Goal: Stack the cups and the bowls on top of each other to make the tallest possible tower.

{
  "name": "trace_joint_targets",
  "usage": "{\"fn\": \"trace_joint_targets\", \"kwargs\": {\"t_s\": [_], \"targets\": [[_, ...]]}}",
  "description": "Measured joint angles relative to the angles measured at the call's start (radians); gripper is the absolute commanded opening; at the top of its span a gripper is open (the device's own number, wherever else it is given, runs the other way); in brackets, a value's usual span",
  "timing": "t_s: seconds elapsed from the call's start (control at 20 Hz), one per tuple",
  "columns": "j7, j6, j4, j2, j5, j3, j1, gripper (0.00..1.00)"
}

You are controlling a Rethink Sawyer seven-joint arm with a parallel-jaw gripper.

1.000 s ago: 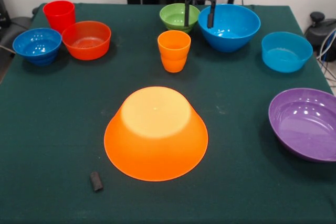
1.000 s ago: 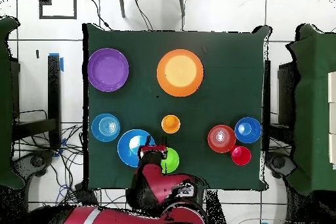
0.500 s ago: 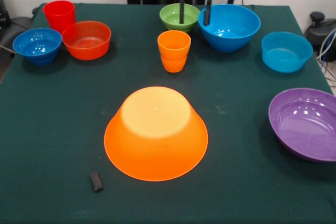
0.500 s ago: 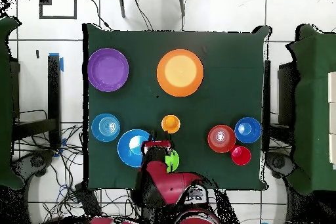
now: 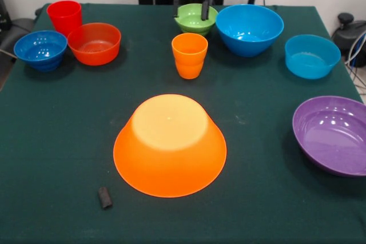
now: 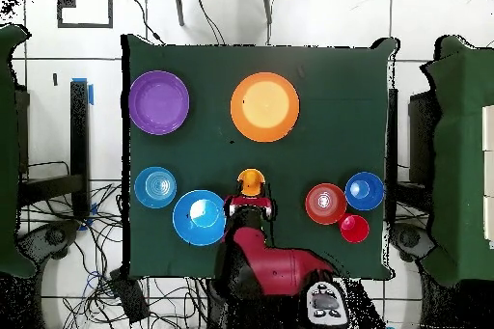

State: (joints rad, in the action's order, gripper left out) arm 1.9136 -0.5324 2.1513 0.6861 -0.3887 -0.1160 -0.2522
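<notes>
My gripper (image 5: 191,10) hangs open over the orange cup towards the back of the table, one finger on each side of the cup and nothing held. In the overhead view the gripper (image 6: 251,205) and arm cover the green bowl. The ridged orange cup (image 5: 189,54) stands upright just in front of the green bowl. The red cup (image 5: 64,15) stands at the back left. The largest yellow-orange bowl (image 5: 170,144) lies upside down in the middle. The big blue bowl (image 5: 249,28) sits right of the green one.
An orange-red bowl (image 5: 94,43) and a dark-blue bowl (image 5: 40,50) sit at the left, a light-blue bowl (image 5: 311,55) and a wide purple bowl (image 5: 333,134) at the right. A small dark object (image 5: 104,196) lies near the front edge.
In the front view the gripper has moved left, from between the green and big blue bowls to over the orange cup, and risen a little. No bowl or cup has moved.
</notes>
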Motion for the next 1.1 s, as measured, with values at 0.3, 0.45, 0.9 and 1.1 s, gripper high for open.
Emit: {"fn": "trace_joint_targets", "kwargs": {"t_s": [0.3, 0.45, 0.9, 1.1], "targets": [[0.000, 0.041, 0.000, 0.011, -0.010, 0.053, -0.056, 1.00], [0.000, 0.051, 0.000, 0.007, -0.010, 0.064, -0.057, 1.00], [0.000, 0.060, 0.000, 0.006, -0.009, 0.074, -0.044, 1.00], [0.000, 0.060, -0.001, 0.004, -0.004, 0.076, -0.044, 1.00]]}}
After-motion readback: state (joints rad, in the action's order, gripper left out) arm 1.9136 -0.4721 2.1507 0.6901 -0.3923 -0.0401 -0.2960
